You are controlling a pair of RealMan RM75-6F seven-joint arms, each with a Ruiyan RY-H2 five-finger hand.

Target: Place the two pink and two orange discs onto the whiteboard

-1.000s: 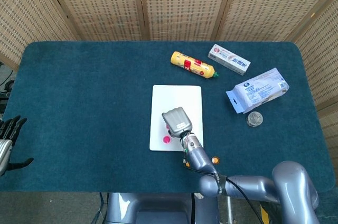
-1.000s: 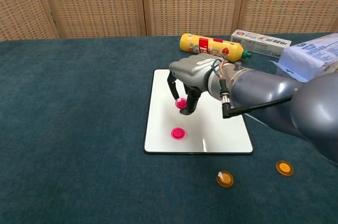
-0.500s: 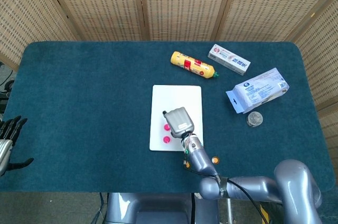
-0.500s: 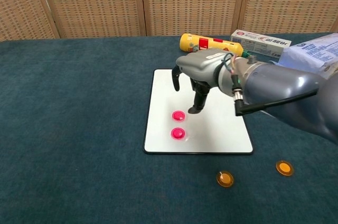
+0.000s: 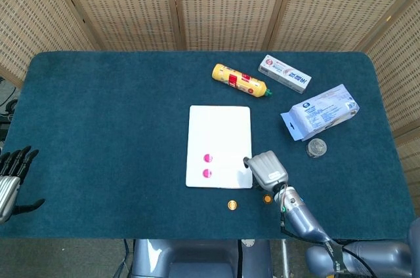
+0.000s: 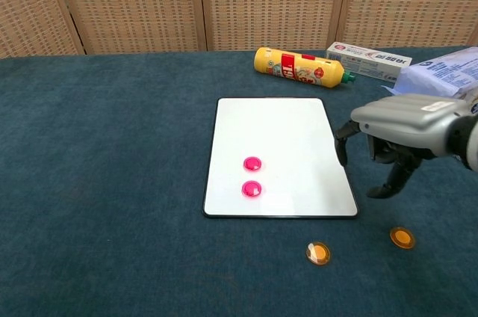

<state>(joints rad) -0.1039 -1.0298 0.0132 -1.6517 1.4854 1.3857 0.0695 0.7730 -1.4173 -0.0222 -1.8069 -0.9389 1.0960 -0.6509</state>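
Two pink discs (image 6: 252, 163) (image 6: 252, 188) lie one behind the other on the white whiteboard (image 6: 299, 137), also seen from the head as pink discs (image 5: 207, 158) (image 5: 207, 174) on the whiteboard (image 5: 220, 127). Two orange discs (image 6: 318, 253) (image 6: 402, 238) lie on the blue cloth in front of the board's right corner; the head view shows them as orange discs (image 5: 231, 205) (image 5: 267, 198). My right hand (image 6: 396, 137) (image 5: 266, 168) hovers empty just right of the board, above the right orange disc, fingers hanging down apart. My left hand (image 5: 12, 176) stays at the table's far left edge, fingers spread, holding nothing.
A yellow bottle (image 6: 299, 64) lies behind the board, with a toothpaste box (image 6: 370, 56) to its right. A blue-white tissue pack (image 6: 441, 70) and a small round tin (image 5: 317, 147) sit at the right.
My right hand let go of the second pink disc on the board, then swung right off the board to above the right orange disc. The left hand barely moved.
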